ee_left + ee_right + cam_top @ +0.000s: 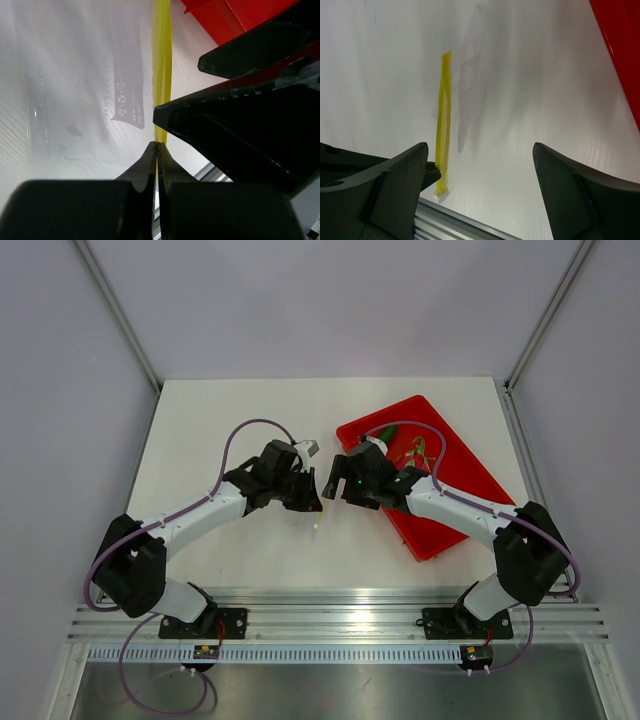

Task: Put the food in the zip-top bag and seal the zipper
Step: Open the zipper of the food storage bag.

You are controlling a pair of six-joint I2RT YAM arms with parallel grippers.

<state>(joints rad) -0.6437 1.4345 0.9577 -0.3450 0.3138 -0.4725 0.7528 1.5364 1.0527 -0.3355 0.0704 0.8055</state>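
The zip-top bag (85, 85) is all but vanishing from above: clear film held over the white table (220, 430), with both wrists crowding over it. Up close, the left gripper (158, 146) is pinching the zipper (162, 60), jaws pressed fully together on the strip's near end. The strip is running straight away from those fingers, seen edge-on. The bag's body is spreading to its left in that view, and its lower edge shows just above the fingers.

The right gripper (480, 155) is hanging wide apart just beside the strip, gripping nothing.

The food (387, 433) is lying in the red tray (475, 465), long axis slanting toward the far right, near end hidden under the right wrist. A green leafy thing (420, 452) beside it is too small to make out.
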